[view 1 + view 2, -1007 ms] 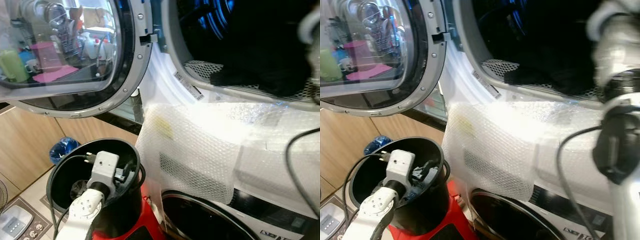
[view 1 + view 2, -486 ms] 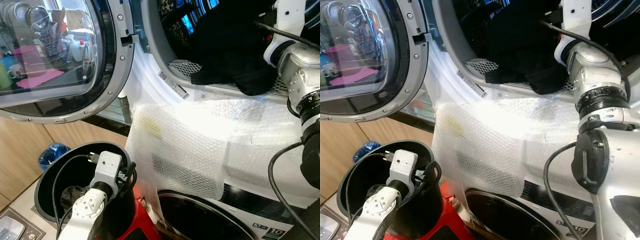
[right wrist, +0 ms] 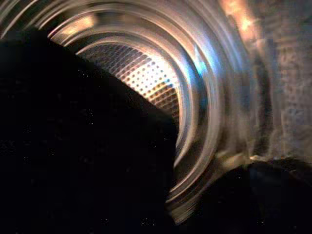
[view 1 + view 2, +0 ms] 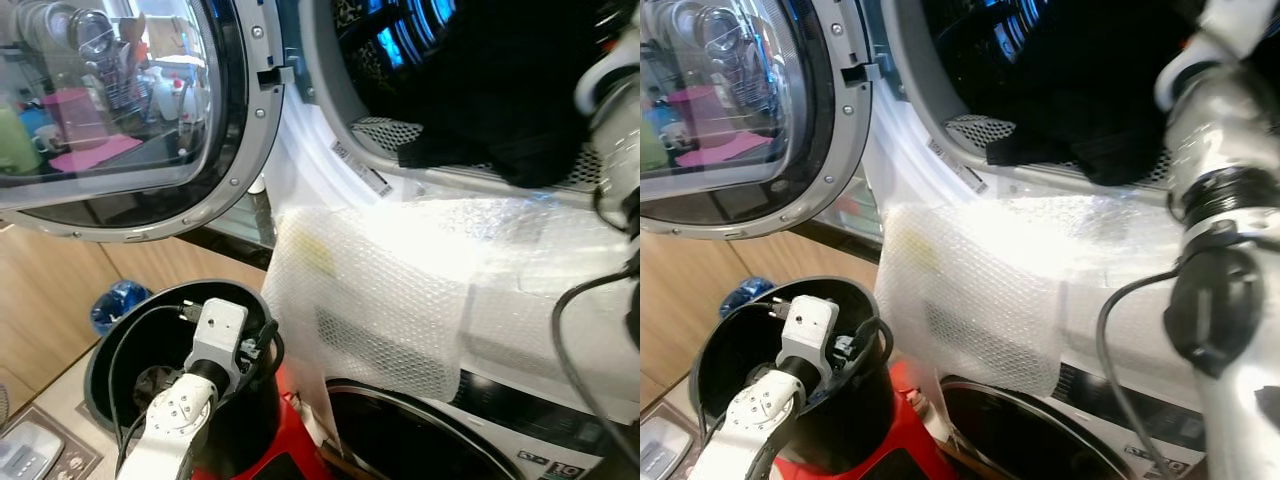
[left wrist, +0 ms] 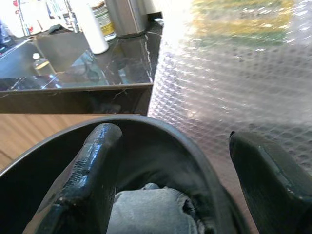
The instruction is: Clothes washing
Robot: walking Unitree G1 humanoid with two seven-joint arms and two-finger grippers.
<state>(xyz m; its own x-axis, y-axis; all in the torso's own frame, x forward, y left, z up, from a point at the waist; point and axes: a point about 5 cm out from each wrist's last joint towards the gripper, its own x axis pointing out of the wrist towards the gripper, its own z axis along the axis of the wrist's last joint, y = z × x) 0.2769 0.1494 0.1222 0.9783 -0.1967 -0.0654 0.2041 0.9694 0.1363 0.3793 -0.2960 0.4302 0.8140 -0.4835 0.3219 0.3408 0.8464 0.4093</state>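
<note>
The upper machine's drum [image 4: 385, 130] stands open, its round door [image 4: 120, 110] swung out to the left. A black garment [image 4: 490, 100] lies in the drum mouth and hangs over the lip. My right arm [image 4: 1230, 200] reaches up into the drum; in its wrist view the black garment [image 3: 73, 146] lies dark before the steel drum wall [image 3: 161, 83]. My left gripper [image 5: 175, 195] is open at the black bucket's rim [image 4: 120, 345], one finger inside and one outside. A grey garment [image 5: 151, 214] lies in the bucket below the fingers.
Bubble wrap [image 4: 400, 290] covers the machine front below the drum. A second machine's dark door [image 4: 400, 440] sits lower. The bucket stands on something red [image 4: 290, 445]. A blue bag [image 4: 118, 303] and a power strip [image 4: 30, 455] lie on the floor at left, by wooden cabinets.
The head view has shifted only slightly. My left arm stays at the bucket and my right arm stays up at the drum with the black garment.
</note>
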